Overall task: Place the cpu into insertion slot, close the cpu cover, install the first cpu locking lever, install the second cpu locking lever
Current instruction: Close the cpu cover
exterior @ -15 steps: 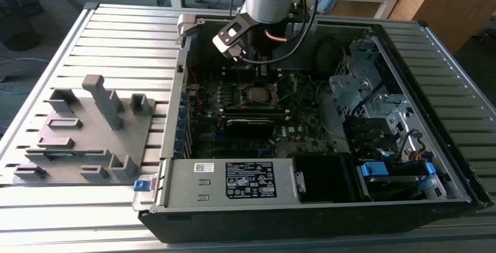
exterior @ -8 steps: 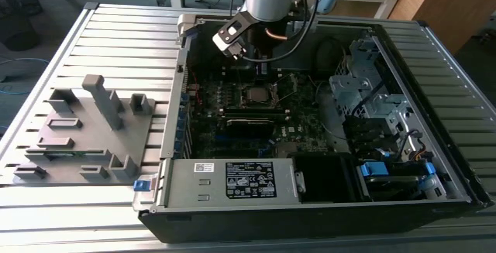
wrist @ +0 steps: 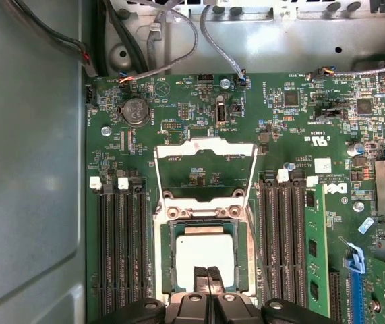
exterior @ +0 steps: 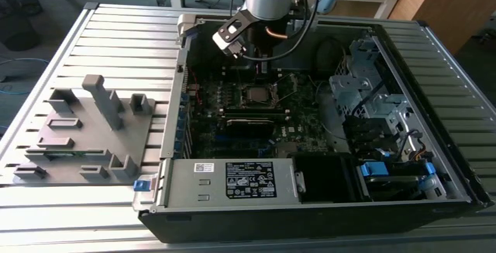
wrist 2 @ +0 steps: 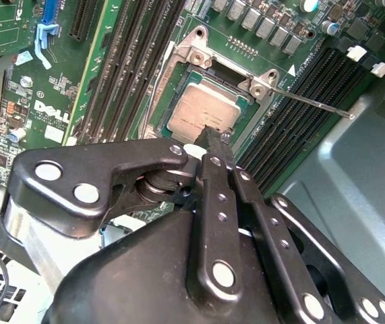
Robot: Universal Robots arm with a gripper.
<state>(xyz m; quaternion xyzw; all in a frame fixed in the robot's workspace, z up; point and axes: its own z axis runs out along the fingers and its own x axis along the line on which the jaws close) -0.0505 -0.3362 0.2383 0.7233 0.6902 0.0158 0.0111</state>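
The cpu point(wrist: 205, 252) lies flat in the insertion slot point(wrist: 166, 260) on the green motherboard; its silver top also shows in the second wrist view point(wrist 2: 202, 113). The cpu cover point(wrist: 204, 147) stands swung open beyond the socket, with bare board showing through its cut-out. A thin locking lever point(wrist 2: 317, 104) sticks out sideways from the socket's corner. My gripper point(wrist: 207, 275) is shut with nothing between its fingers. Its fingertips point(wrist 2: 212, 140) sit at the cpu's near edge. In the exterior view the gripper point(exterior: 261, 66) hangs just behind the socket point(exterior: 259, 94).
Black memory slots point(wrist: 118, 243) flank the socket on both sides. A green memory stick point(wrist: 315, 250) stands beside them. Cables point(wrist: 179, 40) run along the case wall. Drive cages point(exterior: 364, 90) fill the case at the exterior view's right. A grey fixture block point(exterior: 85, 131) sits outside the case.
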